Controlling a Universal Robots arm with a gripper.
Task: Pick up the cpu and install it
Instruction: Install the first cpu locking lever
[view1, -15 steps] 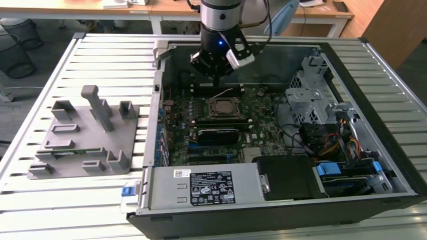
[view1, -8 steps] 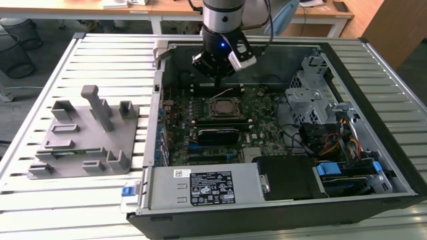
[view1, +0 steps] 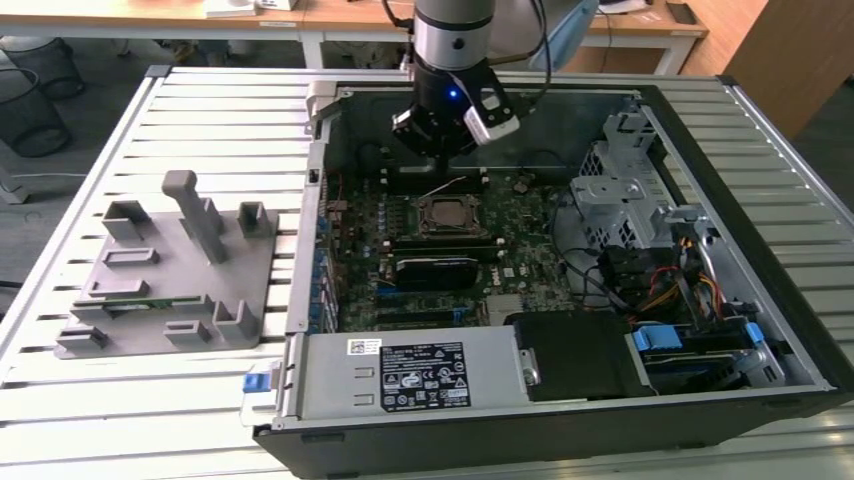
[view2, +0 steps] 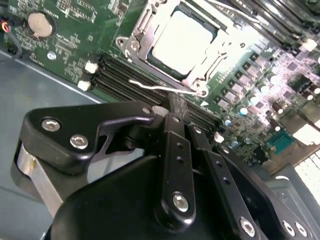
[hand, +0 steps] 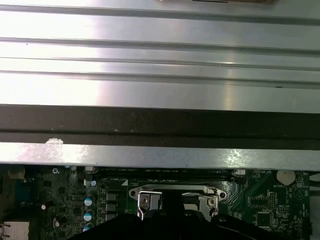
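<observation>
Hovering gripper (view2: 176, 107) above socket (view1: 446, 214), fingers closed on nothing. Cpu (view2: 181, 42) already sitting in socket, frame unlatched. Install step nearly complete, judging by seating; latching lever (view2: 160, 89) remaining.

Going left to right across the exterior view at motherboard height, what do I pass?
Grey fixture block → case wall → cpu in its socket, gripper hanging just beyond it → metal drive cage → slatted table.
</observation>
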